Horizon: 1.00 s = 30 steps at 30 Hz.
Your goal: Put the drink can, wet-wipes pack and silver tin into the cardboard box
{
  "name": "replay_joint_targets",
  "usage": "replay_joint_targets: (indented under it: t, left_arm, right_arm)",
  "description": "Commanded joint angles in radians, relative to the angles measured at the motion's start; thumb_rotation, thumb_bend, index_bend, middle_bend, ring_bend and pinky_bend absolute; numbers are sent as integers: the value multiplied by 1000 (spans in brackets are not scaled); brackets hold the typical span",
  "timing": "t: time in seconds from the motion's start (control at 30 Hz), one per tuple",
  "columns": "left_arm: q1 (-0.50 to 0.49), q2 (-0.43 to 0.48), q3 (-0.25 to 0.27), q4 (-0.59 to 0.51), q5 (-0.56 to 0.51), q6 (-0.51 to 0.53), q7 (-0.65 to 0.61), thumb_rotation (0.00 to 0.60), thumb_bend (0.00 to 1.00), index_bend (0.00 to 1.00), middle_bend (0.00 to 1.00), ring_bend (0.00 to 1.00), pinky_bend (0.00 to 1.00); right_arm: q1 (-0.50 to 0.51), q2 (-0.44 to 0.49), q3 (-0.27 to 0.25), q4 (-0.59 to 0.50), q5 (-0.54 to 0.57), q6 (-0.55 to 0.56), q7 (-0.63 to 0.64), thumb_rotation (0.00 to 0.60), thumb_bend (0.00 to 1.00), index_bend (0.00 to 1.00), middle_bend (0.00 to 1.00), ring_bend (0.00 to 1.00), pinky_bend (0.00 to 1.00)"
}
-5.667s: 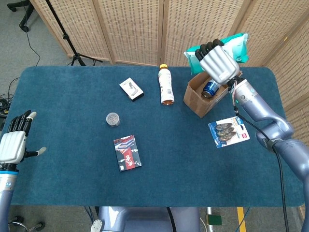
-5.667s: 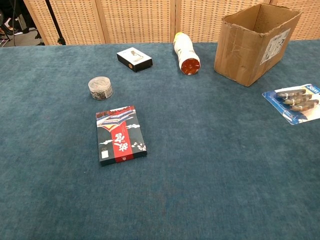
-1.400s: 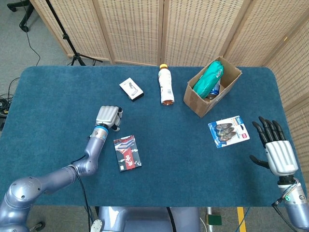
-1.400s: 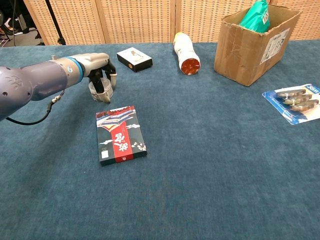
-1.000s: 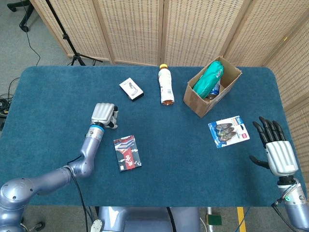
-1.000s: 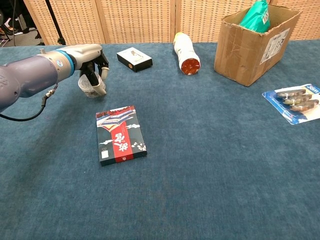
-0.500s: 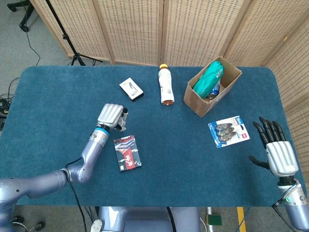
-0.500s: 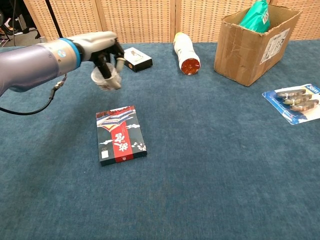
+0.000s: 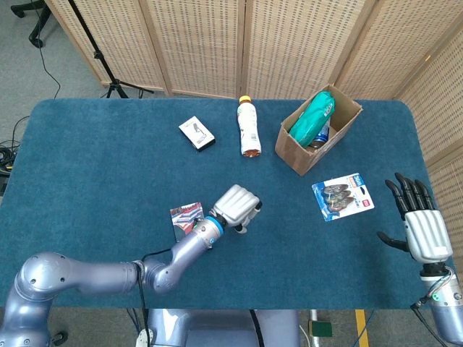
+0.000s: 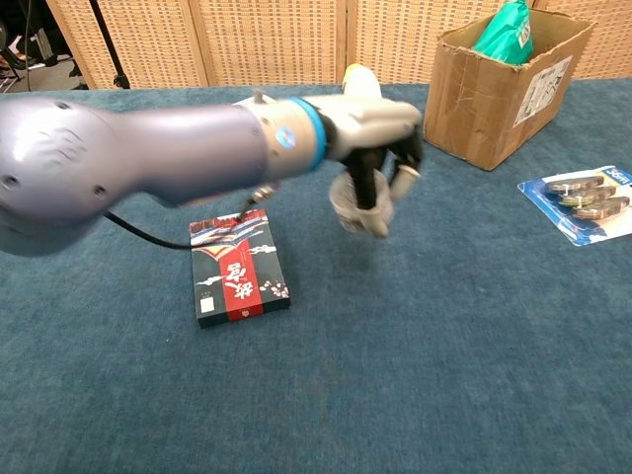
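Observation:
My left hand (image 9: pixel 235 208) (image 10: pixel 370 148) holds the silver tin (image 10: pixel 357 209) from above, lifted over the middle of the table. The tin is hidden under the hand in the head view. The cardboard box (image 9: pixel 291 147) (image 10: pixel 484 94) stands at the far right, tilted in the head view. The green wet-wipes pack (image 9: pixel 312 118) (image 10: pixel 506 28) sticks out of its top. Beside the pack inside the box shows a bit of the blue drink can (image 9: pixel 323 134). My right hand (image 9: pixel 419 228) is open at the table's right edge, fingers spread, holding nothing.
A white bottle (image 9: pixel 248 129) (image 10: pixel 364 104) with a yellow cap lies at the back centre. A small black-and-white box (image 9: pixel 197 133) lies left of it. A red and black packet (image 10: pixel 237 265) lies near the front left. A blue blister card (image 9: pixel 343 196) (image 10: pixel 589 202) lies right of the box.
My left hand took the silver tin off the table at the left and has swung it rightward to the middle. The right hand has moved away from the box and opened.

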Motion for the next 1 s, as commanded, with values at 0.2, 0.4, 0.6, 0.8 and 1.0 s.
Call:
replay_joint_targets:
  t: [0.2,0.4,0.6,0.8,1.0]
  left_arm:
    - [-46,-67,48,27,13,-34,5,600,119,696,582,525,632]
    - [-40,-75,66,13,50,-54,-45,600,27,607,484,444,621]
    - [-37,-43,68,-27,71,-104,-111,600,0,93,9,37,353]
    - [-22,1,69,-76,88,-73,-131,600,0,7,0,0,280]
    - [76,175,101,-209,158,104,-105,600,0,4,0,0,246]
  right_arm:
    - [-4,6,6,-1,2,-1,11,600,0,0,0,0,5]
    - [-7,10,8,-5,2,-2,11,600,0,0,0,0,5]
    - [-10,14,9,-12,1,-1,11,600,0,0,0,0,5]
    - [-11,15,9,-16,-3,-2,9,600,0,0,0,0,5]
    - [-16,19,6,-22,-16,6,7,600,0,0,0,0,5]
